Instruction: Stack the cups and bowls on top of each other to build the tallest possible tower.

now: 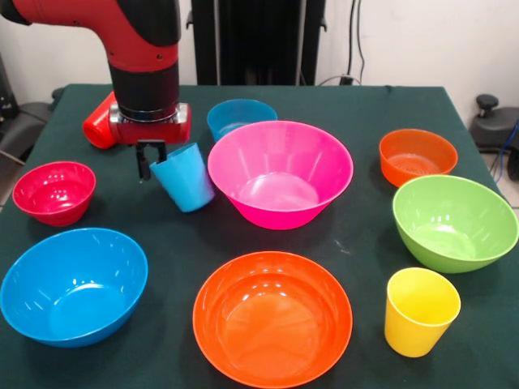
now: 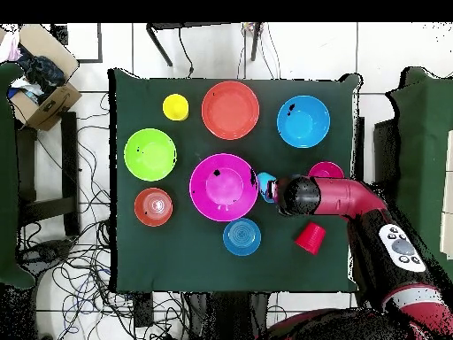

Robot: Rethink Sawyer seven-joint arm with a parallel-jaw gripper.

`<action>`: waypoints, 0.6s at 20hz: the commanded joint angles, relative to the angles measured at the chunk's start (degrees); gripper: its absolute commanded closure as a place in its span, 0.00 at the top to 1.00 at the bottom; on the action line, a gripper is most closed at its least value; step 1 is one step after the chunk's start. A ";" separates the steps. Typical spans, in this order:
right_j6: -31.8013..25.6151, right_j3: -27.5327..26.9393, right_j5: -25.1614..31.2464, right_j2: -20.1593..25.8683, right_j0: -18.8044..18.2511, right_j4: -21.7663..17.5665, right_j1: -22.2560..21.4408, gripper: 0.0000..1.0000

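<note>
My gripper [image 1: 156, 164] is shut on the rim of the light blue cup [image 1: 186, 180], which hangs tilted just left of the large pink bowl [image 1: 280, 174]. One dark finger [image 1: 143, 164] shows outside the cup. In the overhead view the cup [image 2: 264, 185] sits between the gripper [image 2: 271, 189] and the pink bowl [image 2: 223, 187]. The red cup [image 1: 97, 123] lies on its side behind the arm. The yellow cup [image 1: 420, 312] stands upright at the front right. Nothing is stacked in the pink bowl.
Around the pink bowl stand a small blue bowl [image 1: 241, 116], small orange bowl [image 1: 418, 156], green bowl [image 1: 454, 220], large orange bowl [image 1: 272, 318], large blue bowl [image 1: 73, 285] and small red bowl [image 1: 54, 191]. A cardboard box [image 2: 44, 93] sits off the table.
</note>
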 commanded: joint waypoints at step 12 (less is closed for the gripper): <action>-3.15 5.85 7.34 4.72 1.38 3.13 -9.66 0.00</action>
